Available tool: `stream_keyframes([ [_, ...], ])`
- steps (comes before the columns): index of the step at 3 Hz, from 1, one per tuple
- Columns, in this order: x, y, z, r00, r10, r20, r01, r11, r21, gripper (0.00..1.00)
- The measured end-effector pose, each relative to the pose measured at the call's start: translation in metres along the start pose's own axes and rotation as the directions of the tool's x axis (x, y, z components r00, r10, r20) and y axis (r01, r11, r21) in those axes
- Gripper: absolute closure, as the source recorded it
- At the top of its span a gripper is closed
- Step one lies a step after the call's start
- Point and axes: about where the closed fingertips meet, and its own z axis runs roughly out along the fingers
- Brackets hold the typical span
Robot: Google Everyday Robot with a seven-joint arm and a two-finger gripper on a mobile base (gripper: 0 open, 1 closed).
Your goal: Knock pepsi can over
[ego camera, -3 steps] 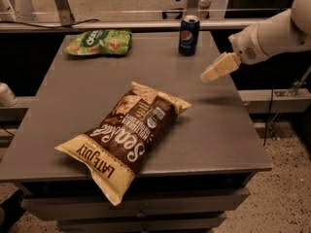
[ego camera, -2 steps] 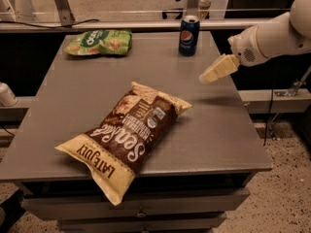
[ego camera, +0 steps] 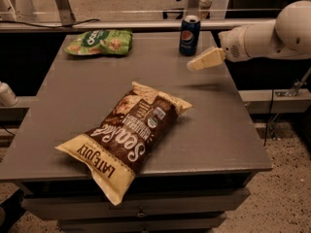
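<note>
The pepsi can (ego camera: 189, 35) stands upright near the far edge of the grey table (ego camera: 73, 106), dark blue with a round logo and a silver top. My gripper (ego camera: 194, 64) reaches in from the right on a white arm (ego camera: 262, 38). Its cream-coloured tips hover above the table just to the right of the can and a little nearer to me. It does not touch the can.
A large brown and yellow chip bag (ego camera: 129, 132) lies in the middle of the table, its lower end over the front edge. A green chip bag (ego camera: 99, 41) lies at the far left. Metal rails run behind the table.
The gripper has moved left, closer to the can. The can and both bags have not moved.
</note>
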Motion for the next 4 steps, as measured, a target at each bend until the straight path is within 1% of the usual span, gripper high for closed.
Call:
stream_keyframes([
  [1,-0.018,-0.019,0.027,0.994,0.037,0.101,-0.037,0.9993,-0.005,0.00],
  [2,-0.034,-0.036,0.048,0.981,0.049,0.190,-0.047,0.9988,-0.013,0.00],
  [3,-0.045,-0.050,0.061,0.965,0.056,0.258,-0.051,0.9984,-0.024,0.00],
  [4,-0.054,-0.043,0.076,0.948,0.080,0.308,-0.056,0.9947,-0.086,0.00],
])
